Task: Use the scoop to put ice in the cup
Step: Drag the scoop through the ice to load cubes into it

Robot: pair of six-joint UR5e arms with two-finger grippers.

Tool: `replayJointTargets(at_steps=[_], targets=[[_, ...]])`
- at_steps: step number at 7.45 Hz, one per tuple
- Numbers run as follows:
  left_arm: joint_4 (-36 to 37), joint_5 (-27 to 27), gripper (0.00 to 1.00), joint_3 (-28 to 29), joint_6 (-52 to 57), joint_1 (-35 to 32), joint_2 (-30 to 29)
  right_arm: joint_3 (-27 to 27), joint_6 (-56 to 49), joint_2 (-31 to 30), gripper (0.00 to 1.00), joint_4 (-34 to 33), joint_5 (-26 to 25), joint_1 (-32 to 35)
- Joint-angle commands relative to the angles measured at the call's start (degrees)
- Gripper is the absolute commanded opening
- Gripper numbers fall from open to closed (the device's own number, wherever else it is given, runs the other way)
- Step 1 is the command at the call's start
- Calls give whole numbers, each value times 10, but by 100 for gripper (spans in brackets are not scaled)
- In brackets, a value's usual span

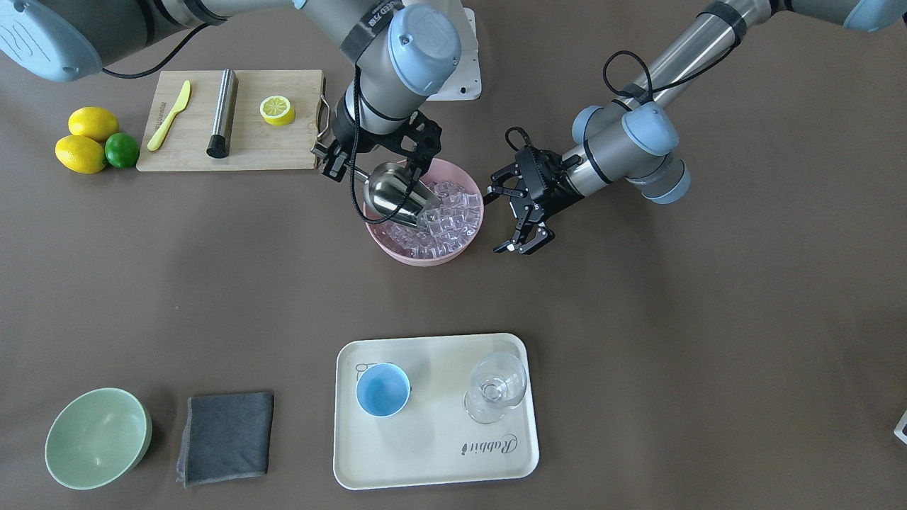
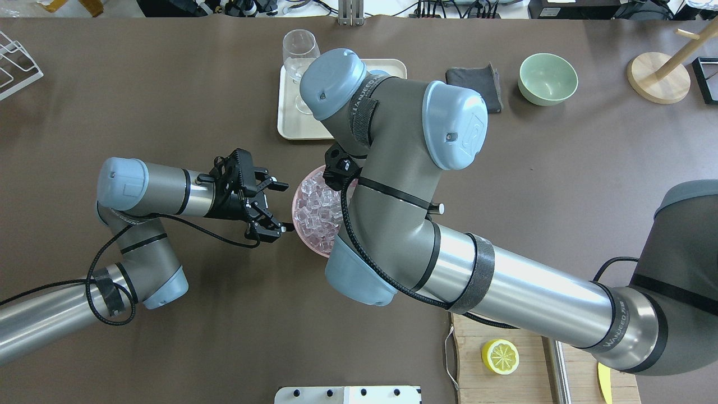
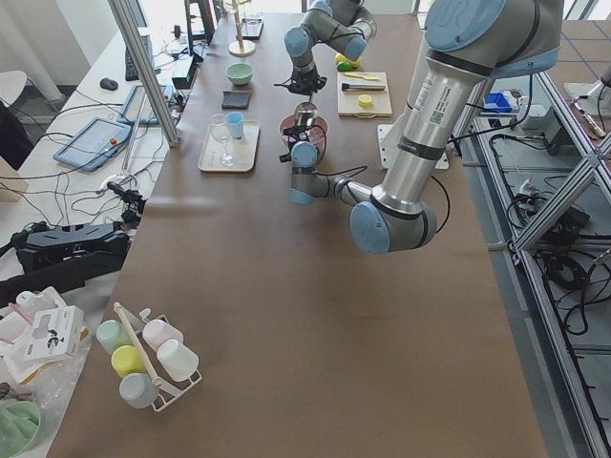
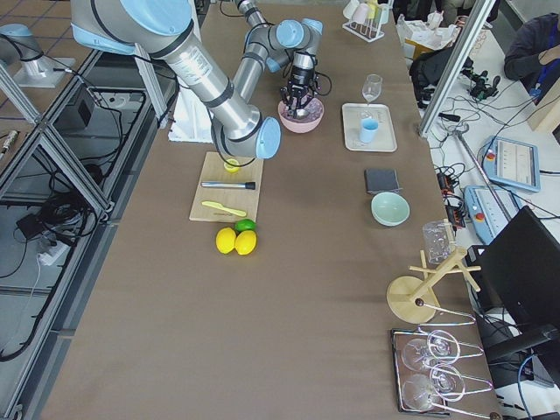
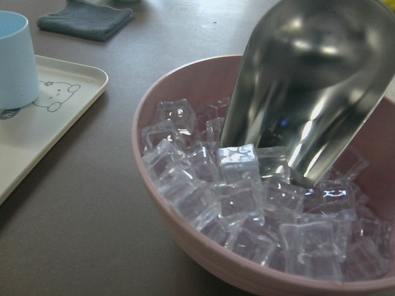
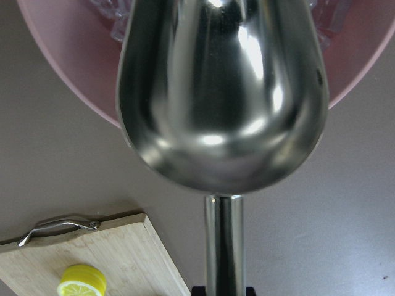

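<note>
The scoop [image 1: 397, 193] was polished steel, mirror-bright and smooth. The ice [image 1: 446, 212] was clear and glassy, with glossy faces. The pink bowl [image 1: 425, 258] looked like smooth plastic with a dull sheen. The cup [image 1: 382, 389]: opaque, smooth, satin. The tray [image 1: 432, 453]: cream, smooth, faintly glossy. The cutting board [image 1: 283, 145]: grained wood, matt, with a metal handle. The cloth [image 1: 227, 435]: grey, woven, matt. The table cover [image 1: 673, 319]: brown, matt.

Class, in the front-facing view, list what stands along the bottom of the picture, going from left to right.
pale green bowl → grey cloth → light-blue cup → clear stemmed glass
</note>
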Motion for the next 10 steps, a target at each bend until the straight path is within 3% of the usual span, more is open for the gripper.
replayJointTargets(at_steps=[1, 4, 10], targets=[[-16, -28, 97, -4, 3, -5, 14, 1, 1, -6, 0, 21, 0, 0], [-18, -30, 97, -4, 2, -6, 14, 32, 0, -22, 0, 21, 0, -7], [-17, -30, 97, -4, 0, -7, 14, 24, 1, -22, 0, 53, 0, -13]])
